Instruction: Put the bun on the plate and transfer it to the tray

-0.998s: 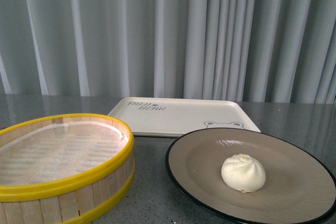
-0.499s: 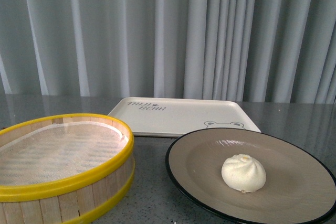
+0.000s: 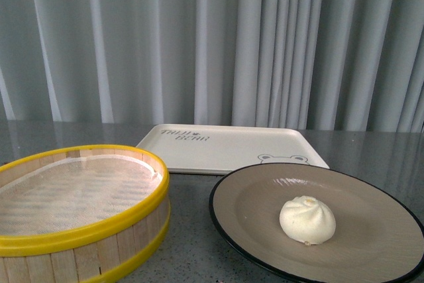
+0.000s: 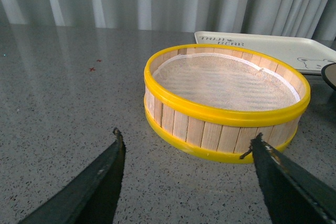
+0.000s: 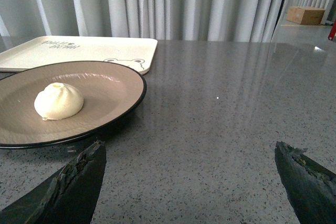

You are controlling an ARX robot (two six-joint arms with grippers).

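Cream-white pleated steamed bun [image 3: 307, 220] sits on the round tan-brown, black-rimmed plate [image 3: 265, 190], with the cream rectangular tray [image 3: 225, 147] at eleven o'clock. Placing looks done; the transfer comes next.

Left wrist: left gripper [image 4: 187, 135] spread, facing the yellow-rimmed wooden steamer basket [image 4: 220, 114].

Right wrist: right gripper [image 5: 189, 145] spread, bun at its ten o'clock, well apart. It likely needs the plate's rim.

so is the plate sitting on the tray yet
No, the plate, with the bun on it, rests on the grey table just in front of the tray, not on it.
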